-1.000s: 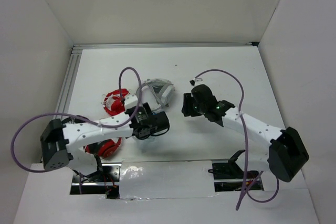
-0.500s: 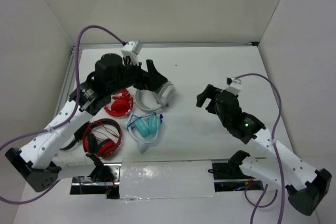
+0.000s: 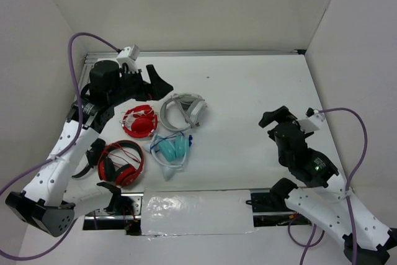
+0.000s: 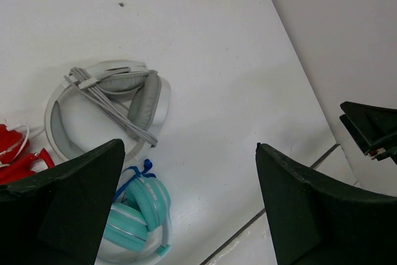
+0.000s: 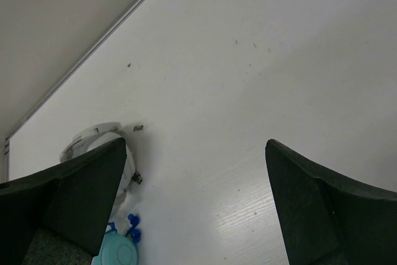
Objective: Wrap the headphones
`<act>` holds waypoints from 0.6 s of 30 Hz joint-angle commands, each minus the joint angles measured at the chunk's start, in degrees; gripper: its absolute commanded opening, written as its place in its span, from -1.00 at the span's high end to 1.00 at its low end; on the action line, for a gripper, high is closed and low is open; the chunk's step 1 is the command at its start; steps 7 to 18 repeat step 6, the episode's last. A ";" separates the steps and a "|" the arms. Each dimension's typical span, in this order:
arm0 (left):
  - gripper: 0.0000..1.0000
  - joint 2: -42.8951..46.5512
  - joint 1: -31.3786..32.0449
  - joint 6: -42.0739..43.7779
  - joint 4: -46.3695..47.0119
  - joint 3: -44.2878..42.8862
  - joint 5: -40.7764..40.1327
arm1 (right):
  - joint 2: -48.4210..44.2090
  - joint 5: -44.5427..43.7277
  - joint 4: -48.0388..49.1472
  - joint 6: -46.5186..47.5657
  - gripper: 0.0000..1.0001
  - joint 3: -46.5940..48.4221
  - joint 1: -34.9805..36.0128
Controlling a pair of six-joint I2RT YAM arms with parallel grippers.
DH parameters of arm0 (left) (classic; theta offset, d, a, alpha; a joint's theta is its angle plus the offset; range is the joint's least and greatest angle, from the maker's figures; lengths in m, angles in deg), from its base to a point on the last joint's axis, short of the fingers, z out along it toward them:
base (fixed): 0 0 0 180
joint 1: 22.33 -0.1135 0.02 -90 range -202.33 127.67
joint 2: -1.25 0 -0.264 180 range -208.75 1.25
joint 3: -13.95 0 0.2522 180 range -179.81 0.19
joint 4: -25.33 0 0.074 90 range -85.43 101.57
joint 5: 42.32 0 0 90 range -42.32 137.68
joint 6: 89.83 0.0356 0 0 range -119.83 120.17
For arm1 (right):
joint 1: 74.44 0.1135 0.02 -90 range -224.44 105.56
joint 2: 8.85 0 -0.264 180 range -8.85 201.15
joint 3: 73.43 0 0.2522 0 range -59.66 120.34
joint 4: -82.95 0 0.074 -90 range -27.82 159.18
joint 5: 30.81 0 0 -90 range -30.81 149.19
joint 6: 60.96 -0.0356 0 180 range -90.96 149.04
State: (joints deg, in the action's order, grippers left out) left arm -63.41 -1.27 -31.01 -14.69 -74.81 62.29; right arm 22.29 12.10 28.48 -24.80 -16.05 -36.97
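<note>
Overhead view, two raised wrist views; headphones [image 3: 173,148] in all

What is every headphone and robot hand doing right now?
teal headphones: lying on the table, ear cups together, blue cable bunched beside them, not held
grey headphones: lying flat, cable bundled across them
far red headphones: lying on the table, untouched
near red headphones: lying flat by the left arm, untouched
left gripper: open, empty, up above the headphones
right gripper: open, empty, off to the right
</note>
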 commanded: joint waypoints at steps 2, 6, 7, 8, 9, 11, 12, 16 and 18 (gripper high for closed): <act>-0.99 2.08 -2.24 2.00 3.84 1.43 4.19 | -0.29 -5.29 -2.54 -0.91 -0.99 2.79 -0.12; -0.99 3.31 -4.00 2.35 5.34 2.23 6.04 | 0.85 -5.64 -2.62 -0.21 -0.99 3.05 -0.03; -0.99 3.31 -4.00 2.35 5.34 2.23 6.04 | 0.85 -5.64 -2.62 -0.21 -0.99 3.05 -0.03; -0.99 3.31 -4.00 2.35 5.34 2.23 6.04 | 0.85 -5.64 -2.62 -0.21 -0.99 3.05 -0.03; -0.99 3.31 -4.00 2.35 5.34 2.23 6.04 | 0.85 -5.64 -2.62 -0.21 -0.99 3.05 -0.03; -0.99 3.31 -4.00 2.35 5.34 2.23 6.04 | 0.85 -5.64 -2.62 -0.21 -0.99 3.05 -0.03; -0.99 3.31 -4.00 2.35 5.34 2.23 6.04 | 0.85 -5.64 -2.62 -0.21 -0.99 3.05 -0.03; -0.99 3.31 -4.00 2.35 5.34 2.23 6.04 | 0.85 -5.64 -2.62 -0.21 -0.99 3.05 -0.03; -0.99 3.31 -4.00 2.35 5.34 2.23 6.04 | 0.85 -5.64 -2.62 -0.21 -0.99 3.05 -0.03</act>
